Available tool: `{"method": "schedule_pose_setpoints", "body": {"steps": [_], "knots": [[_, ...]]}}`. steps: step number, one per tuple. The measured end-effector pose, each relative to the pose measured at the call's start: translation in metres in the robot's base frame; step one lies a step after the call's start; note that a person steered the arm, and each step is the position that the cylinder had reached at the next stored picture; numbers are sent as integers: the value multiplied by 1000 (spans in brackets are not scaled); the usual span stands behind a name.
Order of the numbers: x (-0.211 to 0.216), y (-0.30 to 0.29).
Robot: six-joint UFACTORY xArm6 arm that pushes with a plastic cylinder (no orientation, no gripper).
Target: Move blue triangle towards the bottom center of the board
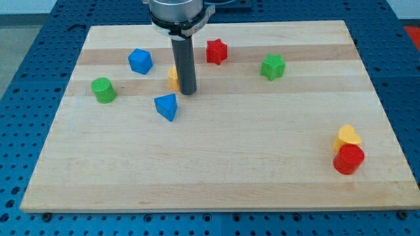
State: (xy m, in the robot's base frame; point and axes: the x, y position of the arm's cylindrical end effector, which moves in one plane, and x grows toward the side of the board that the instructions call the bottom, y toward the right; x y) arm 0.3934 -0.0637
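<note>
No readable text, labels, brands, numbers or signs anywhere in the view. Board (216,164), blocks and rod all unmarked.

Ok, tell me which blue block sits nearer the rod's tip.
The blue triangle, just below-left of my tip; the other blue block lies farther up-left.
</note>
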Motion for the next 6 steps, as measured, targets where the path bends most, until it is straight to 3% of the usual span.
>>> {"method": "schedule_pose_setpoints", "body": {"steps": [2, 3, 4, 6], "knots": [[5, -55], [34, -60], [69, -9], [74, 73]]}}
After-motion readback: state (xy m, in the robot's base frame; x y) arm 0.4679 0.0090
